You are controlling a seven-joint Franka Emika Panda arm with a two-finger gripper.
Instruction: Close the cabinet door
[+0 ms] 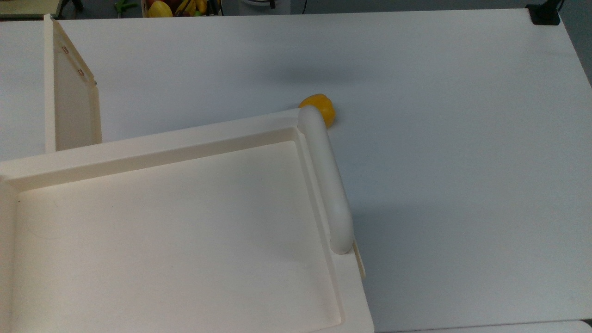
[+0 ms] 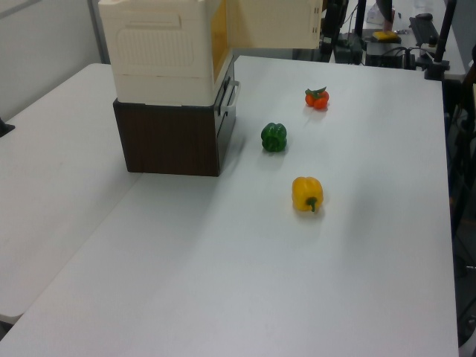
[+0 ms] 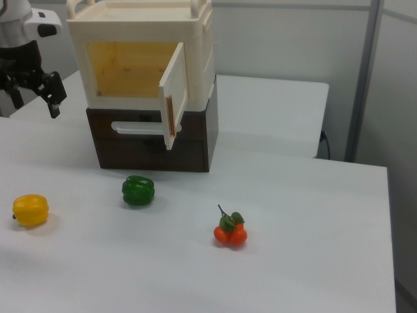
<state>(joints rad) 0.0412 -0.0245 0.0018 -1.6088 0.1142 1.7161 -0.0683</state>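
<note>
The cream cabinet (image 3: pixel 143 59) stands on a dark brown base (image 3: pixel 153 140), and its yellowish inside is exposed. Its tray-like top (image 1: pixel 175 231) and thick rounded bar (image 1: pixel 326 180) lie in the top view's lower left. The cabinet door (image 3: pixel 173 94) is swung wide open, hinged on the right view's right side of the opening. That door (image 1: pixel 74 106) sticks out toward the top view's upper left, and in the left view the door (image 2: pixel 271 22) reaches rightward from the cabinet (image 2: pixel 160 52). My gripper (image 3: pixel 34 98) hangs open and holds nothing, left of the cabinet in the right view, apart from the door.
On the white table lie a yellow pepper (image 2: pixel 307 193), a green pepper (image 2: pixel 274 137) and a tomato cluster (image 2: pixel 317 97) in front of the cabinet. The yellow pepper (image 1: pixel 321 108) peeks out past the bar's end. A white drawer handle (image 3: pixel 137 128) crosses the base front.
</note>
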